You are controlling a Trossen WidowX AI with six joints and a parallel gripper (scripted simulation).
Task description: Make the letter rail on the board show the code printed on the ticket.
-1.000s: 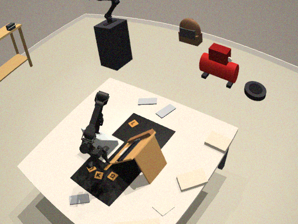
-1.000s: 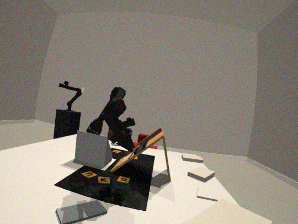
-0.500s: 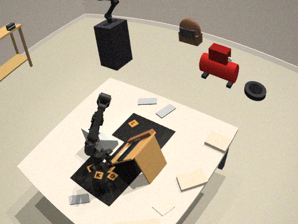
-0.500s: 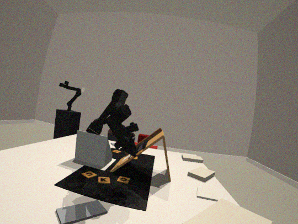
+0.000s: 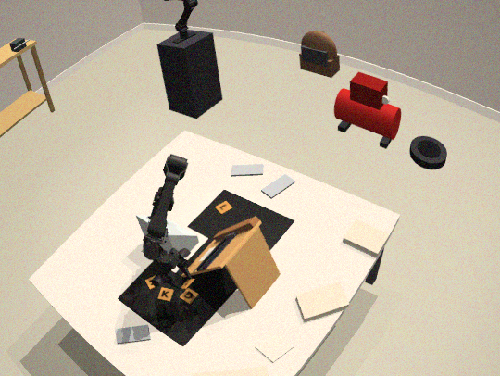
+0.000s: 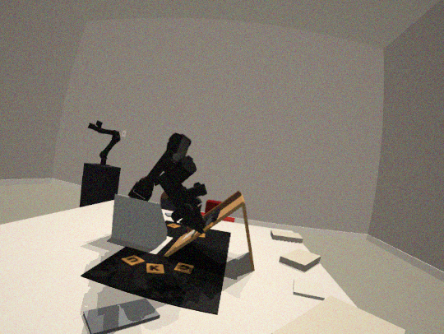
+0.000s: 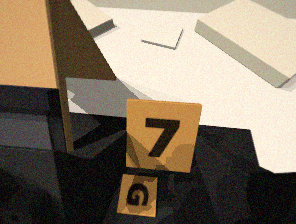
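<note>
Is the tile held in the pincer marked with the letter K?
No: in the wrist view the held tile bears a 7, and the K tile lies on the black mat.

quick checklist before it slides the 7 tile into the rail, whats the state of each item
1. Grip on tile: ok. The gripper is shut on the 7 tile.
2. Tile at the rail's open end: cannot tell. The top view shows the gripper by the low end of the board, but the rail mouth is hidden.
3. Tile square to the rail: cannot tell.
4. Loose tiles out of the path: not ok. The G tile lies right under the held tile; the K tile is beside it.
5. Code on the ticket: cannot tell, no view shows it readably.
</note>
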